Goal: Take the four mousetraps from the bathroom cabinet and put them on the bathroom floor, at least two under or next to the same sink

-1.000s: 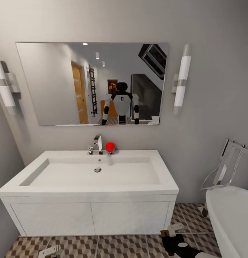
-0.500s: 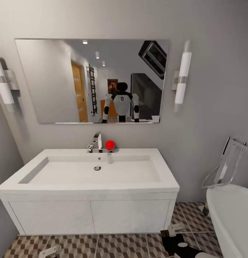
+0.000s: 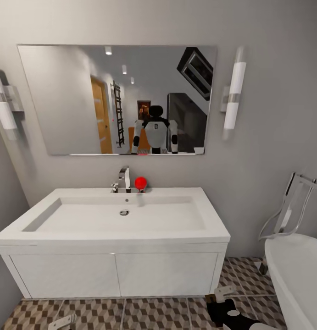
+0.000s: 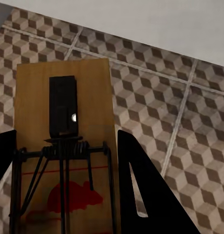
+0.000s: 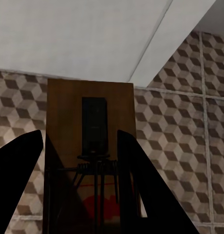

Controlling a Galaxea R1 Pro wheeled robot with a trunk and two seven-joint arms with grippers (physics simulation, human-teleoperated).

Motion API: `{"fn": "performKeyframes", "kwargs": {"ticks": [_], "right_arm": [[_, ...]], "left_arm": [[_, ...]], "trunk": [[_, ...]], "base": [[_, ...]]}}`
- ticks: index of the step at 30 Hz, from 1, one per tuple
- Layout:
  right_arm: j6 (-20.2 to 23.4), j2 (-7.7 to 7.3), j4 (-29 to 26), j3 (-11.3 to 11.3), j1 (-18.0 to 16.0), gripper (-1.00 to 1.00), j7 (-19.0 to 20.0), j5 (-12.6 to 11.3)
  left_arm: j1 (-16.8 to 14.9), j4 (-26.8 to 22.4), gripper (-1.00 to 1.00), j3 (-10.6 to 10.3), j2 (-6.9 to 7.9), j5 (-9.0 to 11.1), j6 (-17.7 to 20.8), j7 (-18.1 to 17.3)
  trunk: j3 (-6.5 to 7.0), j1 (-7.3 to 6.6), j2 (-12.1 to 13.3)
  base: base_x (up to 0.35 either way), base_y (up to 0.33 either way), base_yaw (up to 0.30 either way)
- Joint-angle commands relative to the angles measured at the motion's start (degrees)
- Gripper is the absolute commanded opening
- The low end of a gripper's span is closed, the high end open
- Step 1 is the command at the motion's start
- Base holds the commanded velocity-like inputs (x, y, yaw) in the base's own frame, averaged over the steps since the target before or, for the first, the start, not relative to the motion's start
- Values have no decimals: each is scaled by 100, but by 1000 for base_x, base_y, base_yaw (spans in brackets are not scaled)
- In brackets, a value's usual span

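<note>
Mousetrap (image 4: 63, 146) clamped in left end effector (image 4: 63, 187), another (image 5: 92, 156) in right (image 5: 80, 187); lower flat onto floor tiles (image 3: 144, 314) beside sink (image 3: 112, 222).

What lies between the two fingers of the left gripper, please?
In the left wrist view, a mousetrap sits between the dark fingers of the left gripper, its wooden board jutting out over the bathroom floor.
</note>
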Motion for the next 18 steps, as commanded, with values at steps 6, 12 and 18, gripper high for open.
{"fn": "performKeyframes", "kwargs": {"ticks": [6, 12, 18], "right_arm": [[-41, -2, 28, -45, -11, -100, -16, 53], [-41, -2, 28, -45, -11, -100, -16, 69], [-38, -2, 28, -44, -11, -100, -16, 80]], "left_arm": [[-8, 9, -100, -38, 2, -11, -23, 27], [-8, -22, -100, -54, 14, 1, -23, 22], [-23, -699, -100, -80, 7, -44, 46, 387]], "trunk": [[-115, 133, -246], [-223, 264, -487], [-330, 396, -728]], "base": [[0, 0, 0], [0, 0, 0], [0, 0, 0]]}}
